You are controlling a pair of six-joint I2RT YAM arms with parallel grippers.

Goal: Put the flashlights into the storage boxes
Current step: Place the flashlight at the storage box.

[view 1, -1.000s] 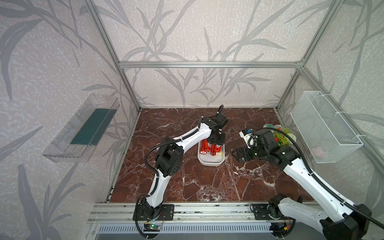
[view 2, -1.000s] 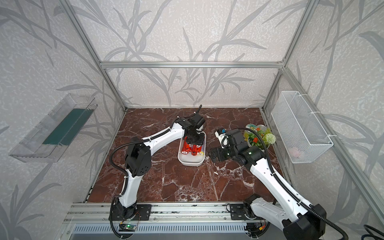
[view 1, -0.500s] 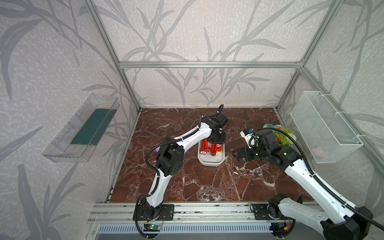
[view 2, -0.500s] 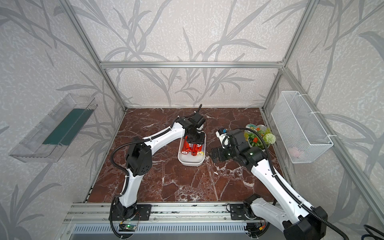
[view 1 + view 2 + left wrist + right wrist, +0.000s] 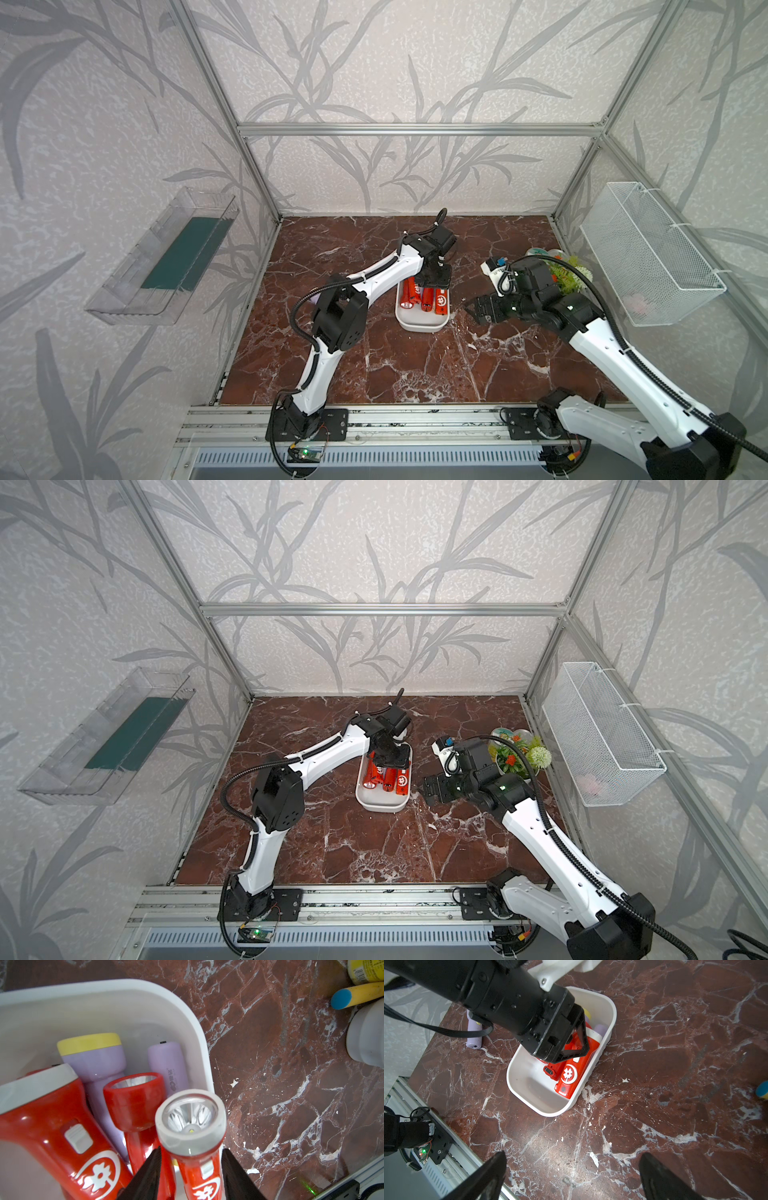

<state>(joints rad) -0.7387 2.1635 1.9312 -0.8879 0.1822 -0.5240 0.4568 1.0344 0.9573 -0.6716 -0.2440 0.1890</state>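
left gripper (image 5: 191, 1148) straddles a red flashlight (image 5: 190, 1118) tilted head up along the white tub's (image 5: 145, 1001) wall; whether it grips cannot be told. right gripper (image 5: 574, 1154) gapes, empty. probably light, stiff, glossy plastic: best held at the narrow handle.

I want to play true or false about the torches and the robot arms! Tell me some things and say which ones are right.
1. The white tub has red flashlights in it. True.
2. Every lavender flashlight is inside the tub. False: one lavender flashlight lies on the table, outside the tub.
3. The right gripper is holding a flashlight. False: it is open and empty, beside the tub.
4. The left gripper is over the tub. True.
5. The wire basket stands on the table. False: it hangs on the side wall.
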